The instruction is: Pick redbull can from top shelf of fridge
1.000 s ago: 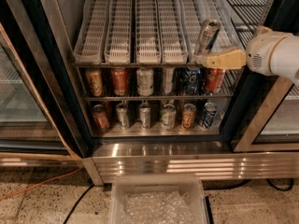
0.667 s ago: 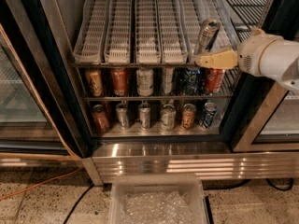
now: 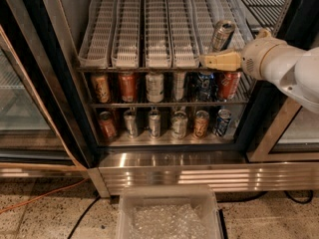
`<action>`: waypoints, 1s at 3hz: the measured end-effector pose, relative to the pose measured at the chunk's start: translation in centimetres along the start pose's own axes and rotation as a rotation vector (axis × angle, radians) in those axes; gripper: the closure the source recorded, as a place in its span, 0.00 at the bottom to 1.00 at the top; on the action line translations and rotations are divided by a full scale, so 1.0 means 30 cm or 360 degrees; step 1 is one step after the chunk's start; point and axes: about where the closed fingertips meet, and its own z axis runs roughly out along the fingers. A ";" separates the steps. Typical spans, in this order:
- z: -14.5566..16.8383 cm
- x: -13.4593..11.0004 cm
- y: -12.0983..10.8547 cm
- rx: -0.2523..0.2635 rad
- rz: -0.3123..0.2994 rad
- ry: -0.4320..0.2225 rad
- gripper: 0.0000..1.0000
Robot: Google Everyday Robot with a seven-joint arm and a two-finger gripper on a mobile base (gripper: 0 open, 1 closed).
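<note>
A tall slim silver redbull can with dark patches is leaning to the right in the second lane from the right of the top shelf, a row of whitish ribbed plastic glide lanes with a curved front lip. The other lanes are lying bare. The cream-tipped gripper on the white arm is reaching in from the right and sitting at the shelf's front lip, just below and in front of the can; it is open, not closed on the can.

Under the lip, two rows of short soda cans are standing on dark wire racks, close beneath the gripper. The black door frame of the fridge is crowding the arm on the right, while open room is lying to the left. A clear plastic bin is sitting on the floor below.

Since a second ago, the gripper has been sliding leftward along the lip; the can is keeping its tilt and place.
</note>
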 end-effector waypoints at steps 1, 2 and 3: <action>0.051 0.010 -0.016 0.0018 0.0023 -0.0025 0.00; 0.101 0.023 -0.038 0.0020 0.0070 -0.0045 0.00; 0.148 0.031 -0.048 0.0002 0.0112 -0.0069 0.00</action>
